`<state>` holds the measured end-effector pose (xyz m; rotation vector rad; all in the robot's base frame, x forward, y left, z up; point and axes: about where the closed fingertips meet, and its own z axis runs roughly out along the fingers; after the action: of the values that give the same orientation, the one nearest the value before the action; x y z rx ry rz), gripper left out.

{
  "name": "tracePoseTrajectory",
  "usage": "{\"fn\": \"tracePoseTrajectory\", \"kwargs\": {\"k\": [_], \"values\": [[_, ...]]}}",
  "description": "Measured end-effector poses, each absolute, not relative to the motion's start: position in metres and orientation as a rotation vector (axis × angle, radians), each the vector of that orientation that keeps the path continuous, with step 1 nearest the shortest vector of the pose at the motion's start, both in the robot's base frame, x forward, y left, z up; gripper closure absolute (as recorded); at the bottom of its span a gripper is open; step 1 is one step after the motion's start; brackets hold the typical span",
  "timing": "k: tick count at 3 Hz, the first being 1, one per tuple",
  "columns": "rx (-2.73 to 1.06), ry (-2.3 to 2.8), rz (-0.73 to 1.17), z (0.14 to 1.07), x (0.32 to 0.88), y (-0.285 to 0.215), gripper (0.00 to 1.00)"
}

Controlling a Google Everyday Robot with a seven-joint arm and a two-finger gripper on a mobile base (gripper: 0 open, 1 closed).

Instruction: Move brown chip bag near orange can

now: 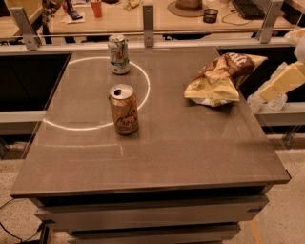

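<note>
The brown chip bag (223, 77) lies crinkled on the right back part of the grey table (157, 152), dark brown top facing back right, pale yellow part facing front left. The orange can (124, 109) stands upright left of centre, on the rim of a white circle marked on the tabletop. Bag and can are well apart. My gripper (267, 101) hangs at the right edge of the view, just past the table's right edge and to the right of the bag. It is not touching the bag and holds nothing.
A white and green can (118, 54) stands at the back left, inside the white circle. A counter with a cup (96, 8), a hat and a keyboard runs behind the table, with metal posts (148, 25) along the rail.
</note>
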<state>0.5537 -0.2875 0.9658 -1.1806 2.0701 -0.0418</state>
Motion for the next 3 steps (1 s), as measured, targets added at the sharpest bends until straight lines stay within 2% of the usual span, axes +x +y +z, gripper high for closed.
{"fn": "tracePoseTrajectory", "kwargs": {"k": [1, 2, 3], "values": [[-1.099, 2.057, 0.083, 0.954, 0.584, -0.290, 0.00], [-1.105, 2.028, 0.204, 0.933, 0.629, -0.256, 0.00], [-1.105, 2.028, 0.204, 0.933, 0.629, -0.256, 0.00]]}}
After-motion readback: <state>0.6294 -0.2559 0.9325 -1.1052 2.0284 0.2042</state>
